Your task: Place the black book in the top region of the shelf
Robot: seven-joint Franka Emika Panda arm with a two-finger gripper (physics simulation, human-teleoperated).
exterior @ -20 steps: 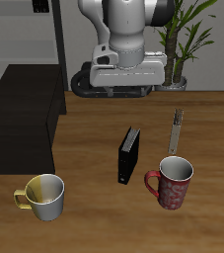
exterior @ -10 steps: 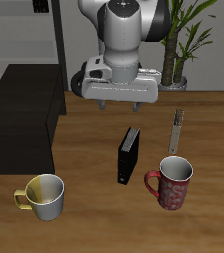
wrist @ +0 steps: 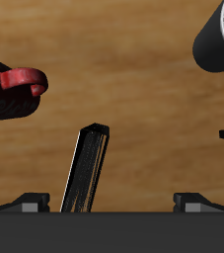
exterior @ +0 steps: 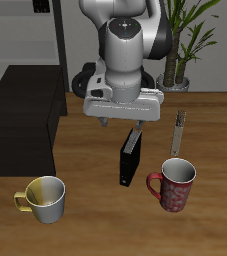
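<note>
Two views, one from the front and above, one from the wrist. Black book [exterior: 131, 158] standing upright on its edge near the middle of the wooden table [exterior: 95, 215], thin, dark-covered, with a pale page edge along its upper end. Gripper [exterior: 121, 121] hanging directly above the book's upper end, fingers spread wide, nothing between them, not touching the book. Shelf [exterior: 23, 128], a large black box-shaped unit with flat faces, sitting at the side edge of the table, well apart from the book. Red mug [exterior: 174, 184] just beside the book, nearer the front edge. Pale yellow-green mug [exterior: 44, 199] near the front edge, in front of the shelf. Narrow grey-brown strip [exterior: 178, 132] upright beyond the red mug. Potted plant [exterior: 180, 45] at the table's back edge, beside the robot arm.

Seen only from the wrist: book [wrist: 85, 168] viewed end-on from above, a slim dark wedge with pale pages showing along one long side, lying between the two fingertips [wrist: 27, 202], with clear wood on both sides. Red mug handle [wrist: 21, 81] and the other mug's dark rim [wrist: 222, 40] cropped at the frame edges. Plant and strip shown only in the exterior view.
</note>
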